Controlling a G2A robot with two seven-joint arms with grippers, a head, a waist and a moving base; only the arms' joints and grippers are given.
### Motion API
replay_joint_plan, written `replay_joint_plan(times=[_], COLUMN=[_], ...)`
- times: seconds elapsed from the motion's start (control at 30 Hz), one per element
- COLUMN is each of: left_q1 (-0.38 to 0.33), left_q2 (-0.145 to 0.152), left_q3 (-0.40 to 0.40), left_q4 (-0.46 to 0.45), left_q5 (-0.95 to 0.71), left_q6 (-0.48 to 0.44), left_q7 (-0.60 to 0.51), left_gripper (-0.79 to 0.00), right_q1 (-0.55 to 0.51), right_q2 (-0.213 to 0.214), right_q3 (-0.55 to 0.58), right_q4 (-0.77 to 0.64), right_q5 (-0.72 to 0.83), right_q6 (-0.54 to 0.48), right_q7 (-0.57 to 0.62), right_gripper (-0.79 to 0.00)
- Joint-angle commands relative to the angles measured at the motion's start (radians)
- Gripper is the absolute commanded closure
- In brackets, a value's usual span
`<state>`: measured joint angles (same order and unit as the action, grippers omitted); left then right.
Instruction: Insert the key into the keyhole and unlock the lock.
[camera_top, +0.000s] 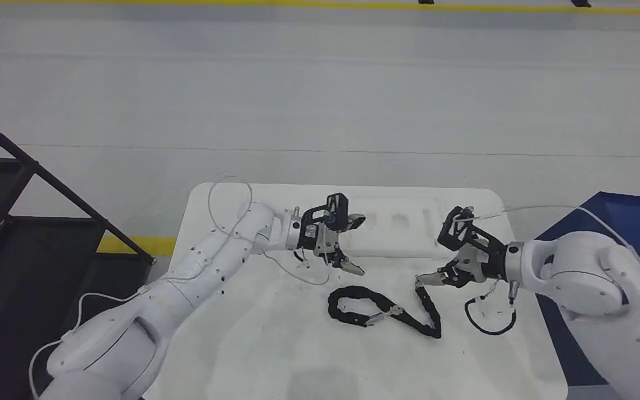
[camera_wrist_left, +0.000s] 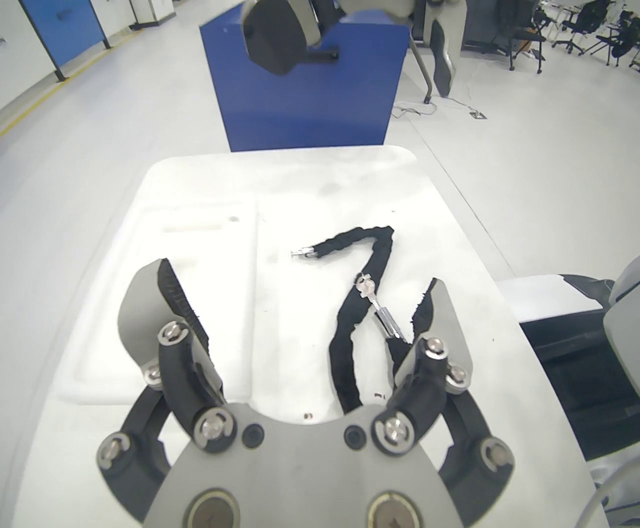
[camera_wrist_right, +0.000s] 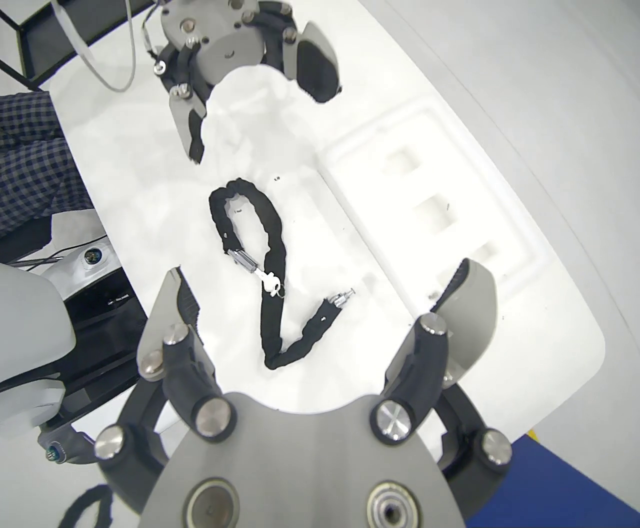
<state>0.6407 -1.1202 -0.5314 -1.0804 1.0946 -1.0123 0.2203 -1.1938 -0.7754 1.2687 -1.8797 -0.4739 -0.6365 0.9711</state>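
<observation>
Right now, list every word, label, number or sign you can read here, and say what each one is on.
None can be read.
The chain lock, the key, the white tray and the table show no legible print, number or sign.

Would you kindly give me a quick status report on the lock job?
Left gripper, right gripper open, empty. Key seated in chain lock cylinder; pin end loose. Nothing blocking the key.

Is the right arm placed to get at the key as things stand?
Probably yes: the right claw hangs open, and the key lies uncovered at the metal end of the chain lock, nothing between them.
</observation>
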Motion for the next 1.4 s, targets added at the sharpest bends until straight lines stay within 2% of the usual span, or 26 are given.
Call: replay_joint_plan(times=[0.0, 0.2, 0.43, 0.6, 0.77, 1.37], left_q1=[-0.045, -0.16, -0.299, -0.359, -0.388, -0.388], left_q2=[0.026, 0.089, 0.131, 0.166, 0.193, 0.193], left_q3=[0.009, 0.066, 0.159, 0.2, 0.245, 0.245], left_q4=[0.007, 0.004, 0.034, 0.018, 0.008, 0.008], left_q5=[-0.032, -0.175, -0.312, -0.393, -0.434, -0.433], left_q6=[0.0, 0.0, 0.0, 0.0, 0.0, 0.0], left_q7=[-0.012, -0.031, -0.063, -0.028, -0.001, -0.001], left_gripper=[-0.785, -0.785, -0.785, -0.785, -0.785, -0.785], right_q1=[0.07, 0.268, 0.468, 0.557, 0.598, 0.598], right_q2=[-0.009, -0.04, -0.074, -0.093, -0.11, -0.11], right_q3=[-0.032, -0.133, -0.225, -0.275, -0.314, -0.314], right_q4=[0.057, 0.214, 0.361, 0.453, 0.524, 0.524], right_q5=[0.042, 0.14, 0.229, 0.259, 0.263, 0.263], right_q6=[-0.045, -0.15, -0.228, -0.257, -0.276, -0.276], right_q7=[-0.032, -0.058, -0.061, -0.062, -0.103, -0.103], right_gripper=[-0.785, -0.785, -0.785, -0.785, -0.785, -0.784])
